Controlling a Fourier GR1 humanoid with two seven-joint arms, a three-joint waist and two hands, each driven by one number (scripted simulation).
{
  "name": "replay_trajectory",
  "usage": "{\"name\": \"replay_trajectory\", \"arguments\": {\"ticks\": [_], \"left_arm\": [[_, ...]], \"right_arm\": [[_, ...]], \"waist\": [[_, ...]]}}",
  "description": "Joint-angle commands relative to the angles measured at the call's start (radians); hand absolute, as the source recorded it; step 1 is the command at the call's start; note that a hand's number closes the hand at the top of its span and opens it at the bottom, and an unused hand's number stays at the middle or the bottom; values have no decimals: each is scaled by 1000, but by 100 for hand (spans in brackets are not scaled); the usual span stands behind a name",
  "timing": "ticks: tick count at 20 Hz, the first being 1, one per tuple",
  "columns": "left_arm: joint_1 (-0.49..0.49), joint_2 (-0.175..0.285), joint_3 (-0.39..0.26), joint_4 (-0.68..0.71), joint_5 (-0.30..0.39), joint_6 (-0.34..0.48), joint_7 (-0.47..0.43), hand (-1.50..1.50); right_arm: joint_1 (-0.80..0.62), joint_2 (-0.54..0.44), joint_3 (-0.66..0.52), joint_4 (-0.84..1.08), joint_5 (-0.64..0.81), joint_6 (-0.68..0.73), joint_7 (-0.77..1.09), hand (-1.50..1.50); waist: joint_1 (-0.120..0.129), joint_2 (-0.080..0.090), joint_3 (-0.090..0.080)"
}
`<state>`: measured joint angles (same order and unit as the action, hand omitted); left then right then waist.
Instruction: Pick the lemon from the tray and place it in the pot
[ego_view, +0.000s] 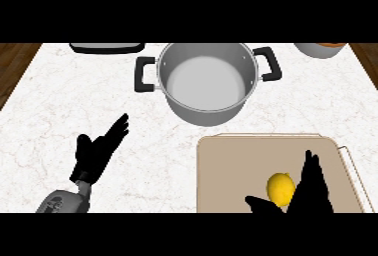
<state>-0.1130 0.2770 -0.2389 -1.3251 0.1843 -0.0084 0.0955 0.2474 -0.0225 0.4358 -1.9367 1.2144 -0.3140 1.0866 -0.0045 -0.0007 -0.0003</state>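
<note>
Closest to me is the robot's right hand (307, 199), coming in at the lower right over the tray (225, 170). Its fingers (312, 172) are straight and point up towards the far side of the counter, and its thumb (260, 204) sticks out to the left. The hand is spread wide and nothing is closed in it. The lemon (280, 188) lies on the tray in the crook between thumb and fingers, right against the dark fingers. From this angle I can't be sure whether the hand touches it or only hangs just beside it.

The tray is a pale beige board with rounded corners, set flat on the white marbled counter (88, 95) at the right.

Beyond the tray's far left corner stands the pot (207, 107), upright, grey metal, with a black handle on each side. I see only its pale bottom inside. It is near the tray but apart from it.

Over on the left the left hand (94, 152) rests above the bare counter, fingers straight and relaxed, slanting up and to the right, holding nothing.

At the far edge a dark flat object (107, 48) is cut off at the top left, and a round bowl (320, 49) at the top right.
</note>
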Motion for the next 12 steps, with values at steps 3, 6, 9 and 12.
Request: {"name": "replay_trajectory", "arguments": {"ticks": [3, 6, 9, 12], "left_arm": [[21, 3, 32, -71, -14, -20, 59, 0], [25, 3, 36, -58, -23, -29, 38, 0], [-5, -33, 35, -54, -10, -23, 95, 0], [-28, -35, 56, -52, -13, -21, 99, 0]], "right_arm": [[115, -18, -20, -21, -39, -100, -47, -150], [154, -20, -2, -86, -131, -136, -125, -150], [158, 22, 45, 0, -158, -246, -208, -150], [147, 1, 2, 25, -284, -308, -311, -150]], "waist": [[1, -1, 1], [0, -1, 1], [-1, -1, 1], [-1, 0, 1]]}}
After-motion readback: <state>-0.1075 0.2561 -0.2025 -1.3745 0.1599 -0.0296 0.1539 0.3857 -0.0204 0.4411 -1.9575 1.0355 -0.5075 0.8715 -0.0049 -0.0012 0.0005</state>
